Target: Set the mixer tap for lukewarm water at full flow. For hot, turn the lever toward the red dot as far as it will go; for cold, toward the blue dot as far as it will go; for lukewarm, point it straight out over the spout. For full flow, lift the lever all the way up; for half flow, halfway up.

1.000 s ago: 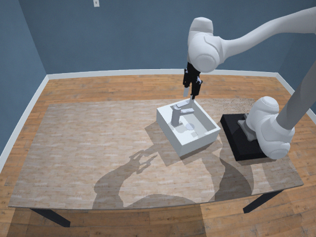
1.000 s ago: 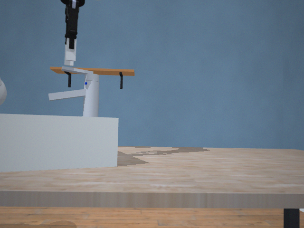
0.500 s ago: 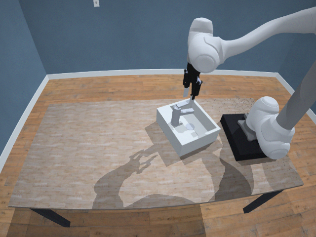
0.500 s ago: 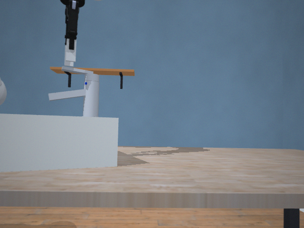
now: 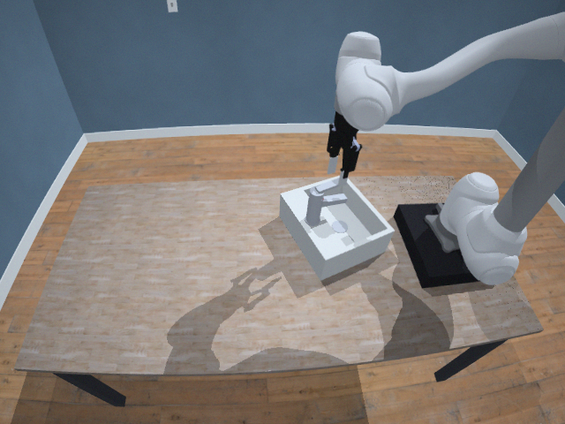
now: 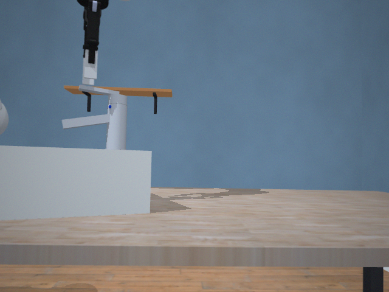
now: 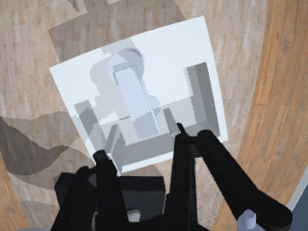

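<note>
Black two-finger gripper (image 5: 338, 172) is hanging fingers-down over the free end of the flat grey tap lever (image 5: 327, 185), its jaws standing partly open with nothing between them. In the exterior view the pale fingertips (image 6: 89, 73) are sitting just above the lever (image 6: 94, 89), which is lying low and nearly level. The grey mixer tap (image 5: 314, 208) is standing in the white square basin (image 5: 346, 262) a little right of the middle of the tabletop (image 5: 137, 274), toward the far edge, its lever appearing to run roughly in line with the spout (image 5: 335, 198), though the exact angle is hard to judge. The step in hand seems to be getting a purchase on the lever tip. Doing it well likely means straddling or hooking under the tip squarely, then lifting straight up without twisting toward the blue dot (image 6: 109, 106).
</note>
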`<state>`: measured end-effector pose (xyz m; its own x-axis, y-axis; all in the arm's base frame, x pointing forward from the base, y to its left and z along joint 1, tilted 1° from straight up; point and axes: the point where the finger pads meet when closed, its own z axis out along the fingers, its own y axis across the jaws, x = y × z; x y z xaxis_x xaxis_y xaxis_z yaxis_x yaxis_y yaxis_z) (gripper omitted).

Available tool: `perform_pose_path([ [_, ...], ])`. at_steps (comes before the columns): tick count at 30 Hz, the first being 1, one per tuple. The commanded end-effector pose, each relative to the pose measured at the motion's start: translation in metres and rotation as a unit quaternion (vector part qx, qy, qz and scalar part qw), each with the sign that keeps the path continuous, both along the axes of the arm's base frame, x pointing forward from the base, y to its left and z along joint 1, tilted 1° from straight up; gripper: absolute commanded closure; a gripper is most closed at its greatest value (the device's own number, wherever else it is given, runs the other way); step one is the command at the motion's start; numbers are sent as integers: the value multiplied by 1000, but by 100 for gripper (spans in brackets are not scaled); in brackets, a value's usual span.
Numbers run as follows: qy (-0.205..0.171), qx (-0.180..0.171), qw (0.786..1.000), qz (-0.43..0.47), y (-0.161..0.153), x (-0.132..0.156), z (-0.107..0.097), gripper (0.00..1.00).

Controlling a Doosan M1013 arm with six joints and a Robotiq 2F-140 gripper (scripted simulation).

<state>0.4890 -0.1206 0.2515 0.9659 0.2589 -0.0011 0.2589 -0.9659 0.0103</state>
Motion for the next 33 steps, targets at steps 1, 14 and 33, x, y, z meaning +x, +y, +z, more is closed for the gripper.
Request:
perform_pose_path([
  [1, 0, 0, 1000, 0, 0, 0, 0, 62],
  [14, 0, 0, 1000, 0, 0, 0, 0, 62],
  [33, 0, 0, 1000, 0, 0, 0, -3, 62],
])
